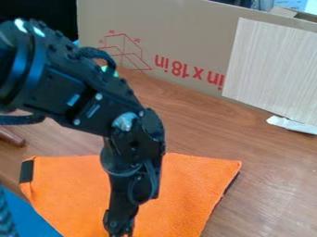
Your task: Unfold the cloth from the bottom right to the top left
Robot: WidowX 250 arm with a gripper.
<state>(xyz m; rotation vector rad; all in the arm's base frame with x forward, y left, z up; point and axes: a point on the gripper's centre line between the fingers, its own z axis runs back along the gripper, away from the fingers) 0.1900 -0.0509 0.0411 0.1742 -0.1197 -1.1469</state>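
Note:
An orange cloth (pixel 186 185) lies on the wooden table in the lower middle of the camera view, its lower part running past the bottom edge. A black patch marks its left corner, and a dark edge shows along its right side. The black gripper (pixel 121 231) hangs down over the cloth near the bottom edge, left of centre. The arm covers part of the cloth's middle, and whether the gripper touches the fabric cannot be told.
A large cardboard box (pixel 173 51) stands along the back, with a pale board (pixel 272 69) against it at the right. A white scrap (pixel 292 125) lies by the board. Something blue (pixel 28 215) is at the lower left, and a brown rod (pixel 11 137) at the left edge.

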